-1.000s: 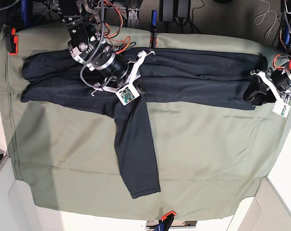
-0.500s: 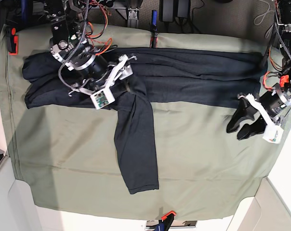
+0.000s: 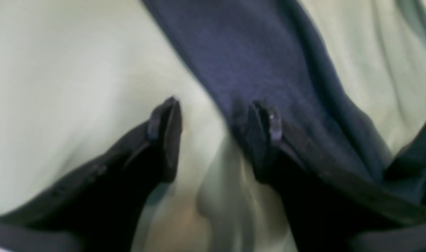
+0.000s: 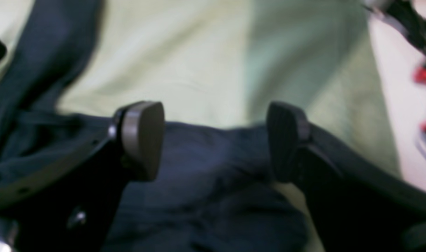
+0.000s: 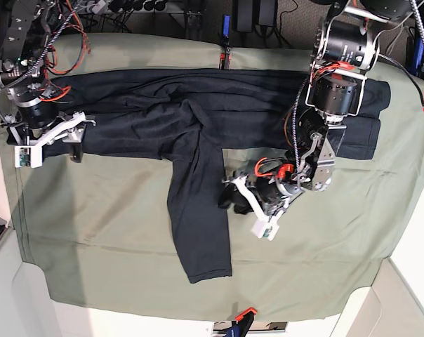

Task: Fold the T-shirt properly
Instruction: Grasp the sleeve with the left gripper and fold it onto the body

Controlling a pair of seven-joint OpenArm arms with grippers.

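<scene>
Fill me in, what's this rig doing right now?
A two-arm robot is folding a dark long-sleeved T-shirt on the olive-green table cover. The body lies folded into a long band across the far side, with one sleeve hanging out toward the near edge. The left gripper is open beside that sleeve, one finger at its edge. The right gripper is open over the band's end, holding nothing.

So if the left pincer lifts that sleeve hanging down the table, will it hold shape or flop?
Probably flop: the sleeve lies flat and creased like thin knit. It looks light, so lifting may drag the shirt along. The open left pincer straddles the sleeve's edge, so it might pinch the green cover too.
</scene>
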